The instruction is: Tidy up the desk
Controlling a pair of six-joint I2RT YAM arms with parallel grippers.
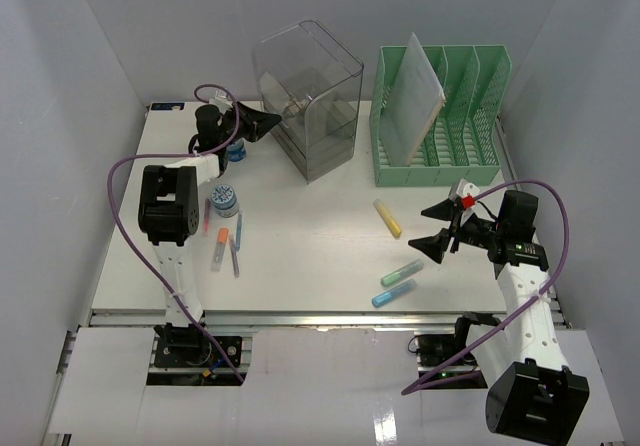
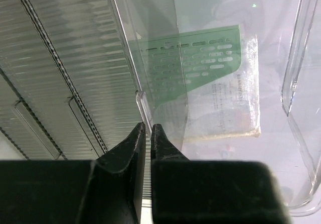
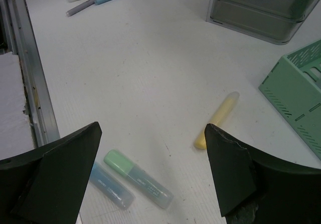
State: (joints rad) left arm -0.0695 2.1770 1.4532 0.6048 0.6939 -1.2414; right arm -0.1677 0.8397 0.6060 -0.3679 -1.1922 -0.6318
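Left tool (image 2: 149, 127) clenched on clear bin (image 1: 310, 91) wall, likely to reposition it; right tool (image 3: 153, 128) released, yellow highlighter (image 3: 138, 179) just beneath, likely the next pick.

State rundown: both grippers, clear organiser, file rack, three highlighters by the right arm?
left gripper: jaws shut to a slit at the clear organiser wall; grip unclear.
right gripper: jaws wide open, empty.
clear organiser: upright.
green file rack: upright, paper sleeve leaning in one slot.
yellow highlighter: lying flat on the desk.
green highlighter: lying flat.
blue highlighter: lying flat, beside the green one.
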